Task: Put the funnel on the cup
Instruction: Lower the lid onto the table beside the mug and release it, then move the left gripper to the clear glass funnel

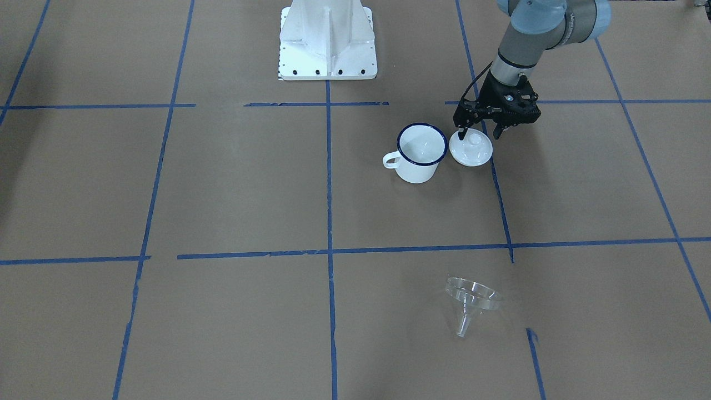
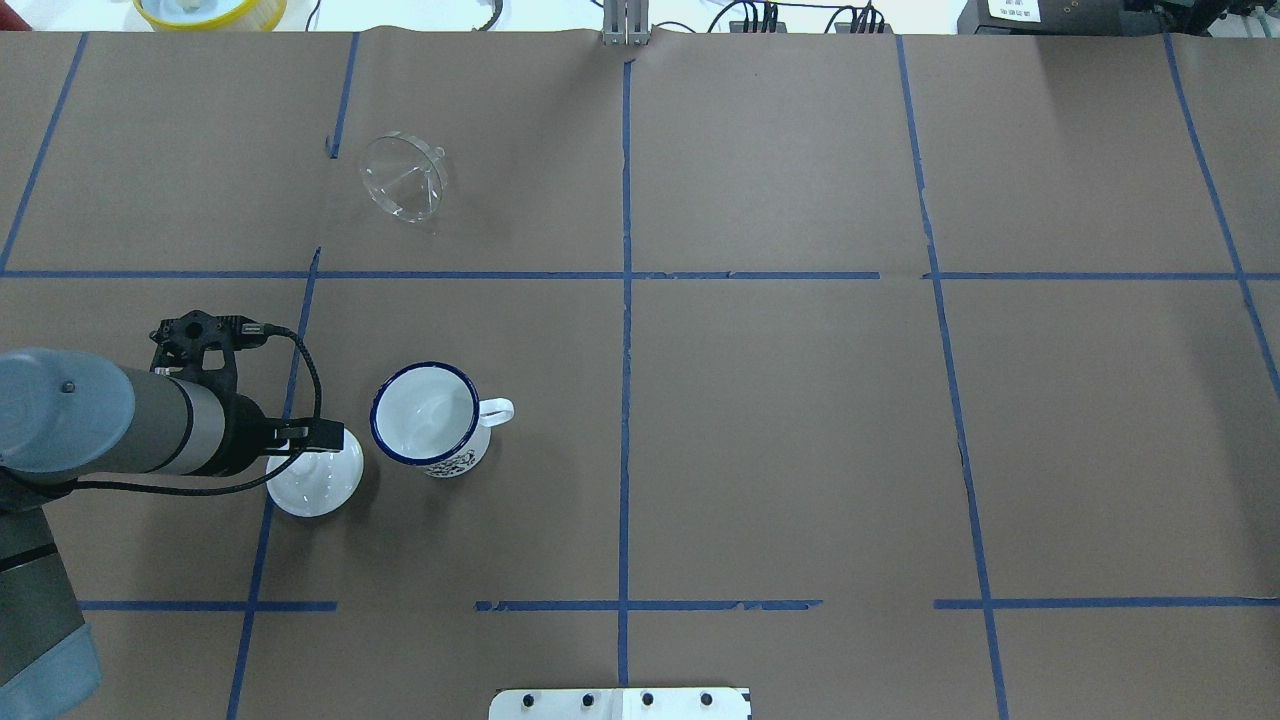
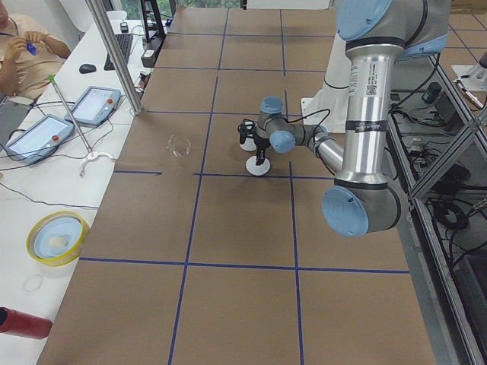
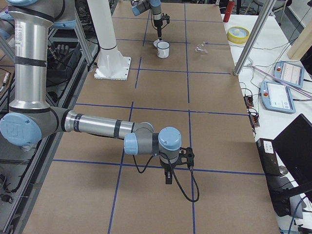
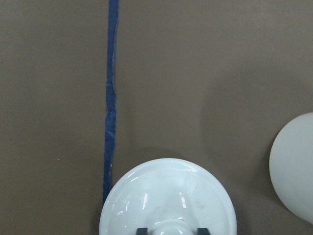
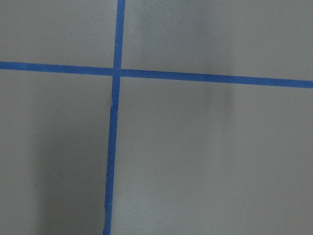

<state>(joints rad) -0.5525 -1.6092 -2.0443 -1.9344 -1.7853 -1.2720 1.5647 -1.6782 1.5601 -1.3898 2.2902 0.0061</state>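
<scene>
In the front-facing view, the left arm [image 1: 527, 41] was seen reaching down from the upper right, its wrist turned so that the left claw [image 1: 479, 135] pointed at the desk [image 1: 222, 183]. The claw was spread apart with nothing gripped, one finger on each side of the knob [image 1: 474, 139] of a round white lid [image 1: 472, 154]. The lid was laid just beside the cup [image 1: 415, 169], which was stood upright with its mouth uncovered. The funnel [image 1: 472, 297] was found well apart from both, tipped on its side nearer the camera.

From overhead, the left arm was shown entering from the left, its forearm stretched nearly level above the desk and the claw largely hidden beneath the wrist. The funnel was seen far beyond the cup, toward the desk's far side.

In the left side view, the near arm's upper part was held upright and its forearm was folded out low over the lid.

In the right side view, the near right arm [image 4: 92, 124] was stretched low along the desk. The right claw [image 4: 168, 179] was pointed straight down, well apart from cup and funnel. Whether it was spread or clenched could not be told.

In the left wrist view, two dark fingertips [image 5: 142, 230] were seen flanking the knob at the bottom edge.

In the right wrist view, crossed blue tape lines [image 6: 117, 147] on the desk were shown.
</scene>
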